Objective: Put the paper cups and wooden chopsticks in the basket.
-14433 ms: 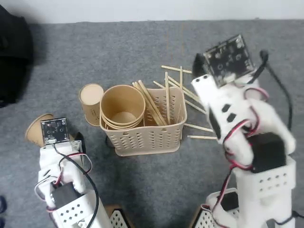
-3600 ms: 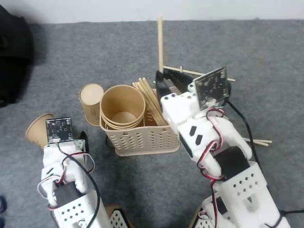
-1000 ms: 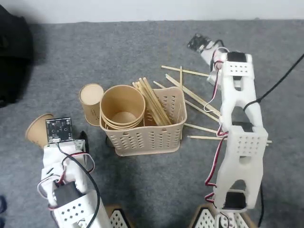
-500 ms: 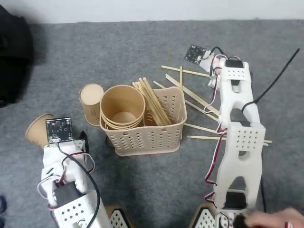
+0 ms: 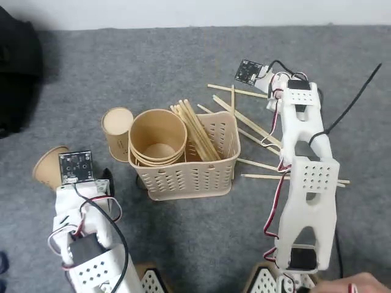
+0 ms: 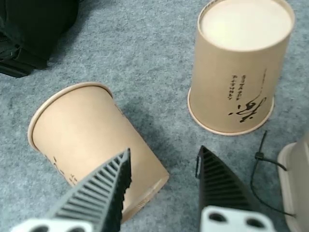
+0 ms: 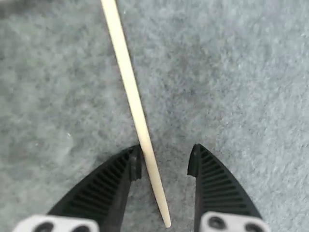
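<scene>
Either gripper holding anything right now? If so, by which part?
Nothing is held. The right gripper stands open astride a pale wooden chopstick near its end; the left gripper is open by the tipped brown paper cup.

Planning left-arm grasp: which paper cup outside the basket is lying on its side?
The tipped cup by the left gripper; the other cup stands upside down beside the basket.

Beige slotted basket (image 5: 183,174) upright on the grey surface (image 5: 122,61), nested paper cups (image 5: 157,135) and a leaning chopstick bundle (image 5: 197,128) inside. Just beside: one upturned cup (image 5: 117,131), then a tipped cup (image 5: 46,166) on its side. Loose chopsticks (image 5: 250,125) scattered opposite, perhaps seven.
</scene>
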You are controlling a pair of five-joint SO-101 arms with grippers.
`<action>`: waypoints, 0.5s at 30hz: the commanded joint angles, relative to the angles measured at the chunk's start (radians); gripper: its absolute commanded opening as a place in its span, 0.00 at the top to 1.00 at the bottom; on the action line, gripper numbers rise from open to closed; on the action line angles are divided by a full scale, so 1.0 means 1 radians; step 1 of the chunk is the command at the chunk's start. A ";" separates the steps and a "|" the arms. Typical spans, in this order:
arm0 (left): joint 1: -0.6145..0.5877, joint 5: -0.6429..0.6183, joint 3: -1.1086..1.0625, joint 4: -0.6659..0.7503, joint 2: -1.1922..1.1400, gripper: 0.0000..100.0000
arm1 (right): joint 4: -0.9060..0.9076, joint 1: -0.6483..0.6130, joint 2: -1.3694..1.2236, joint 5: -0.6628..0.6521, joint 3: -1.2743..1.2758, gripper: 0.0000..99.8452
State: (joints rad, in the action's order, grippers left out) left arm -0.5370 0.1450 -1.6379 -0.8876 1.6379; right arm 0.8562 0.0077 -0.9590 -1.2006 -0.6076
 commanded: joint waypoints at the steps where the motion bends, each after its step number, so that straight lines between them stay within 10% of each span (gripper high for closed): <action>1: 0.005 -0.002 0.005 0.026 0.011 0.79 | -0.030 0.021 -0.047 -0.041 -0.025 0.87; 15: 0.005 -0.002 0.005 0.026 0.011 0.79 | 0.245 0.027 0.018 -0.157 -0.071 0.99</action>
State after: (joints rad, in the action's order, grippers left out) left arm -0.5370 0.1450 -1.6379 -0.8876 1.6379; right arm 0.9620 0.0123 -0.9605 -1.3188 -0.6582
